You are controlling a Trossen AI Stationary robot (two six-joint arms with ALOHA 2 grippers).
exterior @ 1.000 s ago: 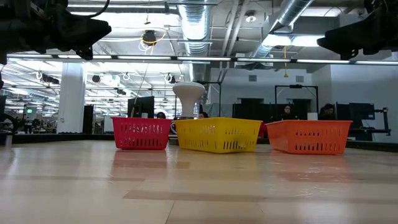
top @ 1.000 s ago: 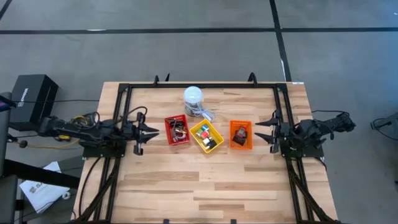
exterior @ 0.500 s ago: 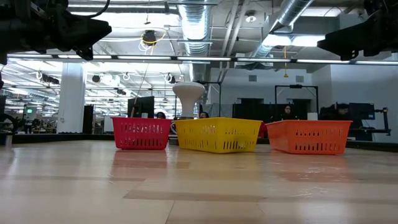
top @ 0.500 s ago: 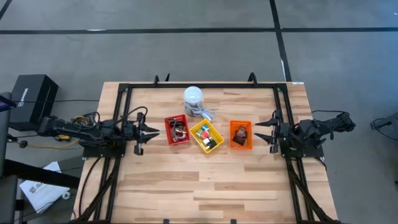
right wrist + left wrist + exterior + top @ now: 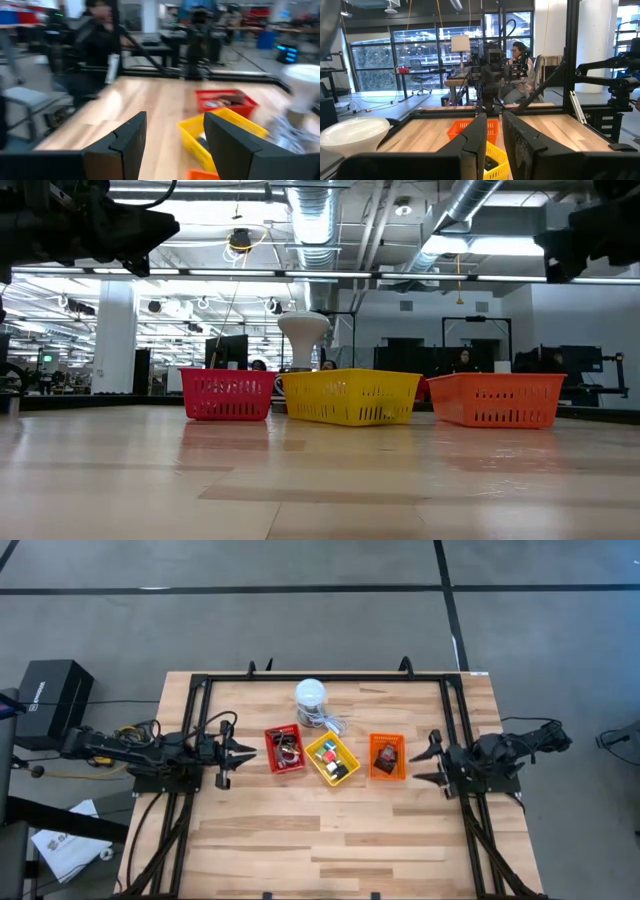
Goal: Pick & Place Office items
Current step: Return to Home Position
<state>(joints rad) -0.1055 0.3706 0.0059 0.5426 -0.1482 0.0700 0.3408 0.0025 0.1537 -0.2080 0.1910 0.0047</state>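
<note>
Here, the left gripper [image 5: 235, 752] hangs above the wooden table [image 5: 300, 840], its fingers [image 5: 476, 135] parted by only a narrow gap and holding nothing. Facing it from across the table, the right gripper [image 5: 430, 764] is also raised clear of the wood, its fingers [image 5: 131, 135] spread wider and likewise empty.

Three plastic baskets sit in a row between the two sets of fingertips. The red basket [image 5: 228, 396] lies nearest the left fingertips, a short way ahead of them. The orange basket [image 5: 497, 400] lies nearest the right fingertips, just ahead of them. The yellow basket [image 5: 350, 398] sits between those two, turned at an angle to its neighbours.

The office items [image 5: 333, 762] rest inside the baskets, well apart from either pair of fingers. Small red, blue, white and black pieces are in the yellow basket, a tangle of metal and wire pieces is in the red one, and a dark and red piece is in the orange one.

A white cylinder [image 5: 311, 694] stands beyond the red and yellow baskets, off to one side of the line between the fingertips, with its cable [image 5: 330, 722] bunched against its base. Through the gap in the left fingers, the orange and yellow baskets show ahead, with the right arm [image 5: 491, 70] behind them and a seated person [image 5: 520, 55] in the room beyond the table.
</note>
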